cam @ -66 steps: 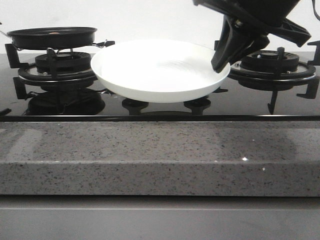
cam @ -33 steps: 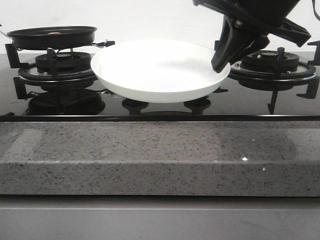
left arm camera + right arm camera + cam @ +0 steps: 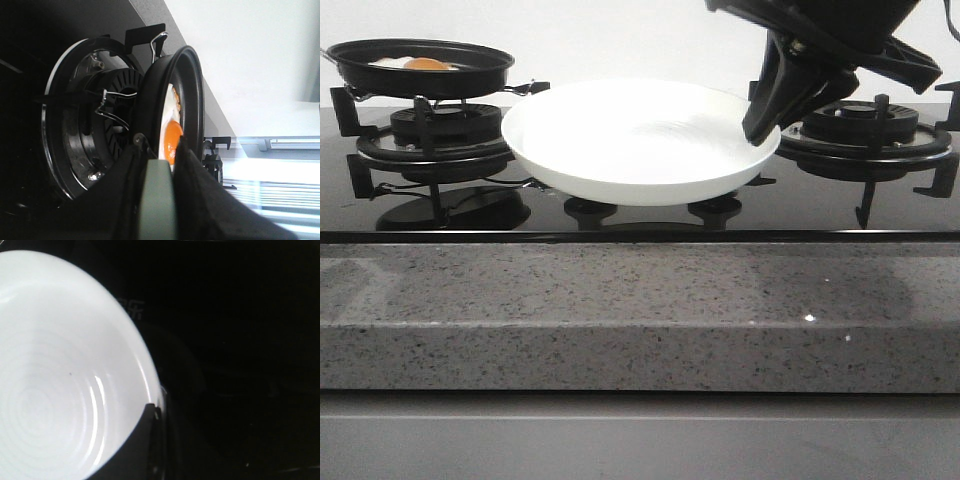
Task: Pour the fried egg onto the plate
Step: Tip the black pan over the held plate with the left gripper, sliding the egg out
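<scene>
Starting at the far left of the front view, we see the black frying pan (image 3: pixel 420 66) still resting on the left burner (image 3: pixel 438 140) and tipped a little, so its inside faces us. The fried egg (image 3: pixel 412 64) lies inside the pan, orange yolk showing beside the white.

In the left wrist view our left pincer (image 3: pixel 159 165) is closed on the pan's pale green handle (image 3: pixel 157 200), one dark finger on each side of it. The egg (image 3: pixel 171 131) sits just beyond the fingertips, its yolk the nearest part, resting against the pan's floor (image 3: pixel 175 105). Under the pan lies the burner (image 3: pixel 90 125) with its wire pan support.

Moving right, the plate (image 3: pixel 638 140) is held above the glass hob (image 3: pixel 620 222), between the two burners, well apart from the left pincer and the pan. It holds nothing. The egg is not yet on it.

At the right, our right pincer (image 3: pixel 761 124) reaches down from above and grips the plate's right rim. In the right wrist view a dark finger (image 3: pixel 131 450) lies over the plate's (image 3: pixel 55 375) inner edge at that rim, closed on it. Behind this pincer stands the right burner (image 3: pixel 868 132).
</scene>
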{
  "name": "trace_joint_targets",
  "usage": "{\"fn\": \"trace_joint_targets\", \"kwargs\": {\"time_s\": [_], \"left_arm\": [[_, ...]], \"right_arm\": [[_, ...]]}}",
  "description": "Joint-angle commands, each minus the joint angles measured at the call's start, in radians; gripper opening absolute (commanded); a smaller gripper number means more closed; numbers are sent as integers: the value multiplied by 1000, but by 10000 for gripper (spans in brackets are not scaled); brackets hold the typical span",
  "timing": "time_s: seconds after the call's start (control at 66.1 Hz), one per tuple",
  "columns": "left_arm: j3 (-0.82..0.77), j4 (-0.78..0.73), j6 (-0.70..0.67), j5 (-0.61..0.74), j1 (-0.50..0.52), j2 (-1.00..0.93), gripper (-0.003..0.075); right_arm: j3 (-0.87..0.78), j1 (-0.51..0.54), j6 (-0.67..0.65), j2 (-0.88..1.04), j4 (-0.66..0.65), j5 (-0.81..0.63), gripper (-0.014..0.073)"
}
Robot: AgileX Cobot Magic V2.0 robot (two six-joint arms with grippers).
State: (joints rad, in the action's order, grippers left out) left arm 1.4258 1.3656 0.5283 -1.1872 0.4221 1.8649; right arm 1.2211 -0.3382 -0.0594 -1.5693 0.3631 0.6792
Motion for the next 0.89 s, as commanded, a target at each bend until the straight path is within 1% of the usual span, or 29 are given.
{"fn": "trace_joint_targets", "kwargs": {"time_s": [0.0,0.212,0.288,0.378,0.636,0.696,0.802,0.878], "left_arm": [[31,88,6,-98,-4,-80,-20],[33,205,21,-98,-4,-133,-20],[42,221,41,-98,-7,-155,-20],[54,221,46,-98,-9,-186,-20],[62,213,146,-96,-9,-269,-20],[62,201,151,-92,-13,-289,-20],[62,186,165,-73,-41,-318,-20],[62,140,177,-33,-76,-339,-20]], "right_arm": [[25,0,5,35,-5,-23,-67],[25,0,5,35,-5,-23,-67],[25,0,5,35,-5,-23,-67],[25,0,5,35,-5,-23,-67],[25,0,5,35,-5,-23,-67],[25,0,5,35,-5,-23,-67],[25,0,5,35,-5,-23,-67],[25,0,5,35,-5,-23,-67]]}}
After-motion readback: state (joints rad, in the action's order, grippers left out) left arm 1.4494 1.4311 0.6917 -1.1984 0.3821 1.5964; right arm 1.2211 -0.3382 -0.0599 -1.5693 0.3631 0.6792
